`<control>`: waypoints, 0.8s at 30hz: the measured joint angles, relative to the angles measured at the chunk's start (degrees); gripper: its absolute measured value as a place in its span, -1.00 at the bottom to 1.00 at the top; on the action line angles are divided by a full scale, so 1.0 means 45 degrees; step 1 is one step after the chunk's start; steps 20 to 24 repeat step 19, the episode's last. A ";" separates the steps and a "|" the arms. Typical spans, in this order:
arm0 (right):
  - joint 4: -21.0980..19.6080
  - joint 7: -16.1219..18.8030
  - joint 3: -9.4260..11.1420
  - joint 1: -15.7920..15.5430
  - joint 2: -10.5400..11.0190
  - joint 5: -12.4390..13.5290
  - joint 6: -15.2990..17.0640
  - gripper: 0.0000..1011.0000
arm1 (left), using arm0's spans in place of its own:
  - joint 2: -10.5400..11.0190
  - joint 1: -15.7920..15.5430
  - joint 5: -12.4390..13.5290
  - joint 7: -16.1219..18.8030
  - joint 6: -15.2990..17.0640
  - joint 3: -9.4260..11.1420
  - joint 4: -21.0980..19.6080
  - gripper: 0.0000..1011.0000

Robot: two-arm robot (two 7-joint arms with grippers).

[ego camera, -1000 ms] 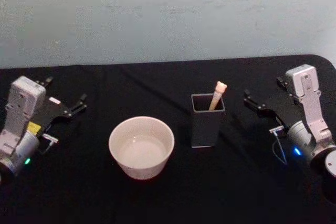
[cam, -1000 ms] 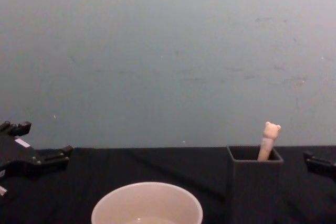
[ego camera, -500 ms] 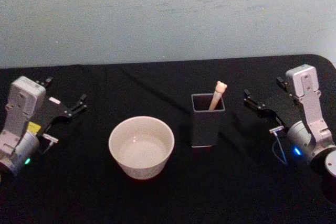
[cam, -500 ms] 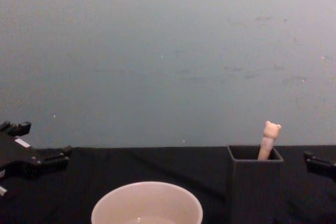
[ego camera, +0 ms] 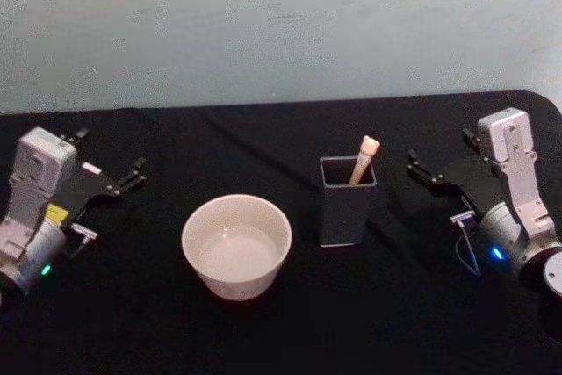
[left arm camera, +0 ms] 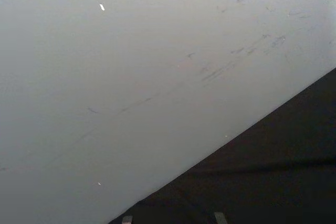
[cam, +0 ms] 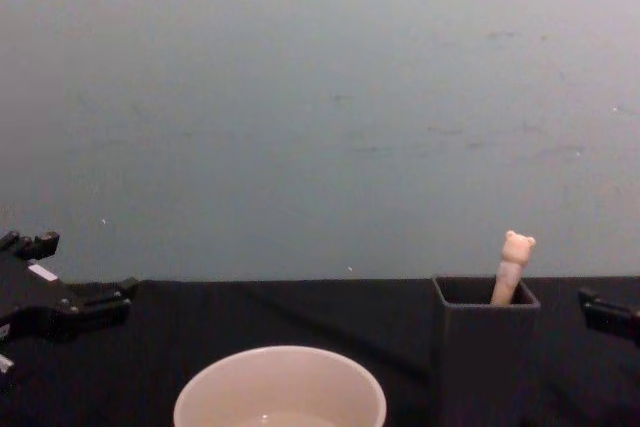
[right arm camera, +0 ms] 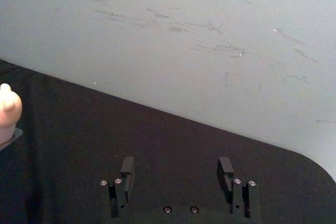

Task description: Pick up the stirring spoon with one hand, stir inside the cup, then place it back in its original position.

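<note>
Left pincer [ego camera: 112, 180]: positioned near the left edge of the black tabletop [ego camera: 290, 322], fingers spread apart, holding and touching nothing. It is well apart from the cup [ego camera: 236, 246].

Right pincer [ego camera: 448, 173]: positioned near the right edge of the tabletop, to the right of the holder [ego camera: 347, 201]. In the right wrist view its two fingers [right arm camera: 126, 167] stand spread with an empty gap between them. It is near the holder but apart from it.

Stirring spoon [ego camera: 363, 159]: stands in the dark grey square holder, leaning toward its far right corner. The beige handle and bear head project above the holder rim; the bowl is hidden inside.

Cup: wide, round, cream-white, upright, toward the near edge of the tabletop around the middle, just left of the holder and not touching it.
</note>
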 joint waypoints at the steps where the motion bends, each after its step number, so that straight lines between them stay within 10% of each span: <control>1: 0.0000 0.0000 0.0000 -0.0001 0.0000 0.0000 0.0000 0.98 | 0.0000 0.0000 0.0000 0.0000 0.0000 -0.0001 -0.0001 0.98; 24: 0.0000 0.0000 0.0000 0.0000 0.0000 0.0000 0.0000 0.98 | 0.0000 0.0000 0.0000 0.0000 0.0000 0.0000 -0.0001 0.98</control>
